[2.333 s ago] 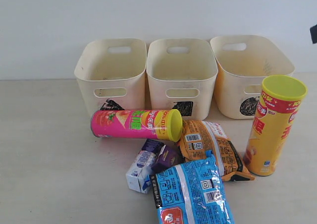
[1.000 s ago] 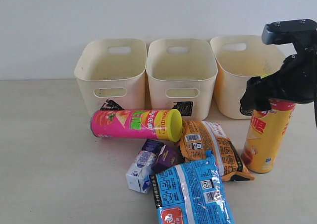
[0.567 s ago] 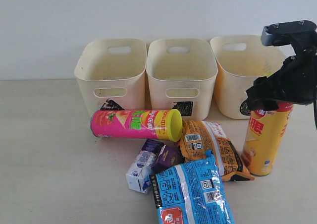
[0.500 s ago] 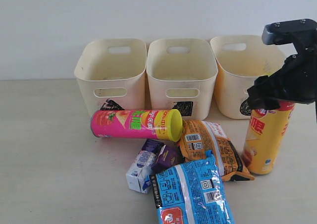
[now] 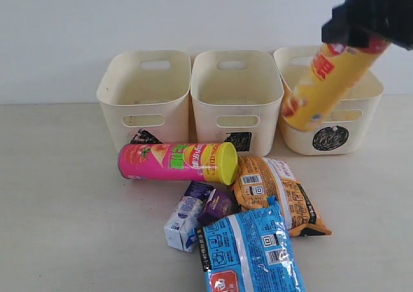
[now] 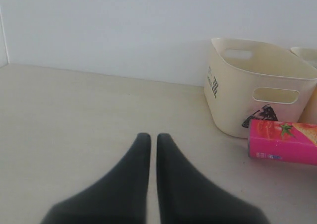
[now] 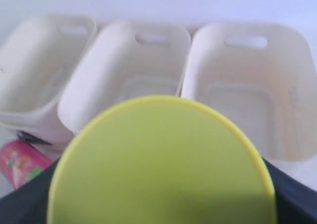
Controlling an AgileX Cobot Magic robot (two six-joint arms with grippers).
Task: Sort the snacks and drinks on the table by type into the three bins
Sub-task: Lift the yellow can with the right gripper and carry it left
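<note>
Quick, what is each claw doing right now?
Left claw: closed, holding nothing.
Right claw: gripping the yellow-red chip can by its top, tilted in the air.

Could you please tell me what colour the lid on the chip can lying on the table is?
The lid is yellow-green, clearest in the exterior view.

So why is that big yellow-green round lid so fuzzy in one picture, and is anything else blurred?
Right wrist view: the yellow-green plastic lid fills the foreground, out of focus; the cream plastic bins behind are soft too. Exterior view: the tilted yellow-red chip can and black right gripper look smeared, the rest sharp. Left wrist view: the black left gripper is slightly soft.
</note>
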